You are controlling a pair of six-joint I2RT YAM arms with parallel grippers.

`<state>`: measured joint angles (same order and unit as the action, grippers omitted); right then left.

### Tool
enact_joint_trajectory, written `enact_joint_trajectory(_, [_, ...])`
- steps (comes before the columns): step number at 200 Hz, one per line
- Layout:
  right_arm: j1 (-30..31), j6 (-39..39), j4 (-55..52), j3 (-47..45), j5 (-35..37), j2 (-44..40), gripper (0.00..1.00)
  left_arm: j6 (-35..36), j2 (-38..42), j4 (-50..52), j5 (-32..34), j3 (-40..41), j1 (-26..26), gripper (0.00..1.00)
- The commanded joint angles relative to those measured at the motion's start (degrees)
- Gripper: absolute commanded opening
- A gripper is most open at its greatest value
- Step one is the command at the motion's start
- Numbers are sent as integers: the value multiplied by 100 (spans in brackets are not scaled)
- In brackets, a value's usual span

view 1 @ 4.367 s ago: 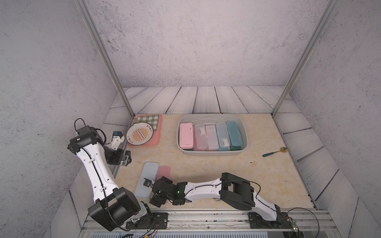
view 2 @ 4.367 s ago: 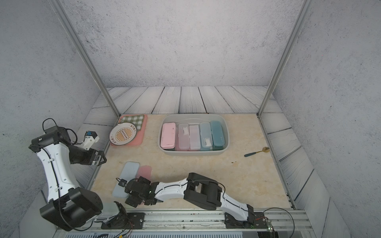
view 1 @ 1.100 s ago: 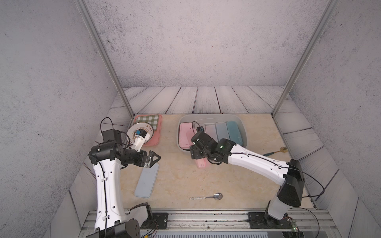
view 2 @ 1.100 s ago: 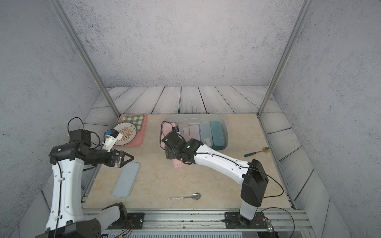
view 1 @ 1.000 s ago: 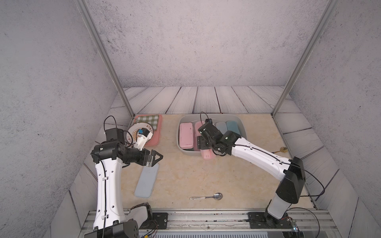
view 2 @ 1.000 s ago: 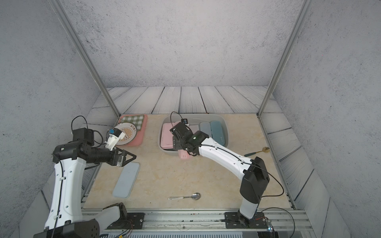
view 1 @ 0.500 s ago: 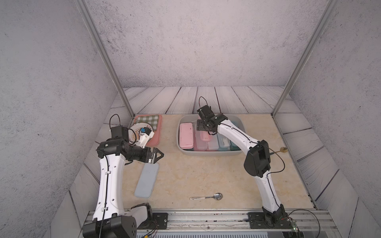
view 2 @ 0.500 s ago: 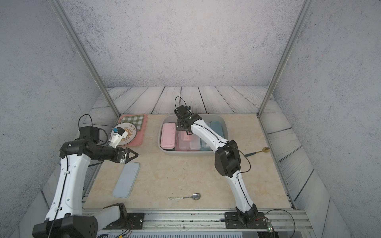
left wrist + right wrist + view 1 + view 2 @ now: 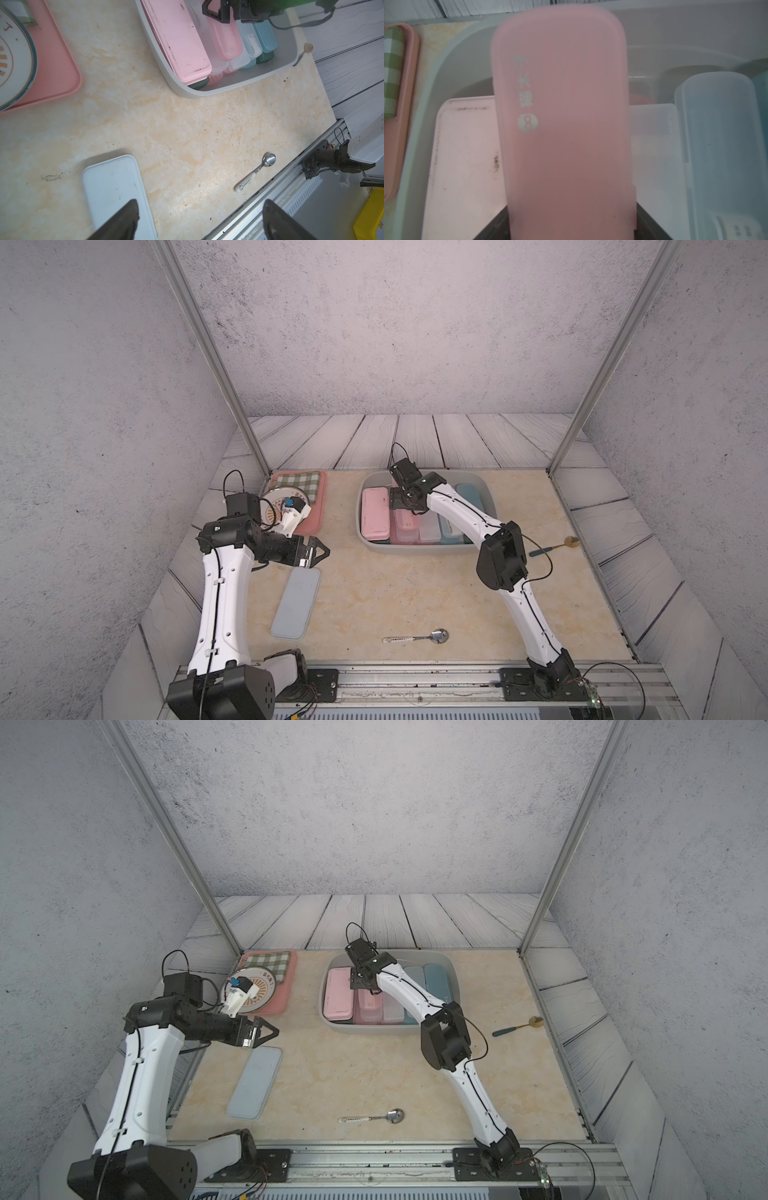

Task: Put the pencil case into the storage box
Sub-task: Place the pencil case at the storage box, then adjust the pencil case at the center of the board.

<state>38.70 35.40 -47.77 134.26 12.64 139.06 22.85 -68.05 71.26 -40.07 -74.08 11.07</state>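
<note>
My right gripper (image 9: 571, 220) is shut on a translucent pink pencil case (image 9: 560, 124), which sticks out lengthwise from the jaws. It hangs inside the light grey storage box (image 9: 419, 549), over the row of cases lying there; I cannot tell whether it touches them. In both top views the held case (image 9: 405, 524) (image 9: 368, 1006) lies beside an opaque pink case (image 9: 375, 514). A blue-grey pencil case (image 9: 296, 601) (image 9: 113, 187) lies flat on the table at the front left. My left gripper (image 9: 326, 549) (image 9: 200, 205) hovers open above its far end, holding nothing.
A pink tray (image 9: 309, 526) with green checked cloth and a round plate stands left of the box. A metal spoon (image 9: 415, 638) lies near the front edge. A teal-handled gold spoon (image 9: 552, 547) lies right of the box. A metal rail (image 9: 415, 680) runs along the front.
My right gripper has carried the pink pencil case from the box's front wall in over the cases and toward the far side. The left gripper has drifted slightly right, still open.
</note>
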Motion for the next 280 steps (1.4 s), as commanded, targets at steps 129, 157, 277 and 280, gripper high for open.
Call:
enact_joint_trajectory(129, [-8,123,365,-369,-271,-90,99,-56,-78,-33,59,8,-49,93])
enact_joint_trajectory(157, [-4,134,438,-538,-312,-429,99,-165,-83,-71,136,8,-51,93])
enact_joint_trajectory(277, [814,879,3761,-6815,-839,-5516,96,1573,-774,-190,2505,1489,2317,84])
enact_joint_trajectory(280, [951,929,3835,-6935,-734,-5587,97,1637,-796,-197,2497,1518,2380,84])
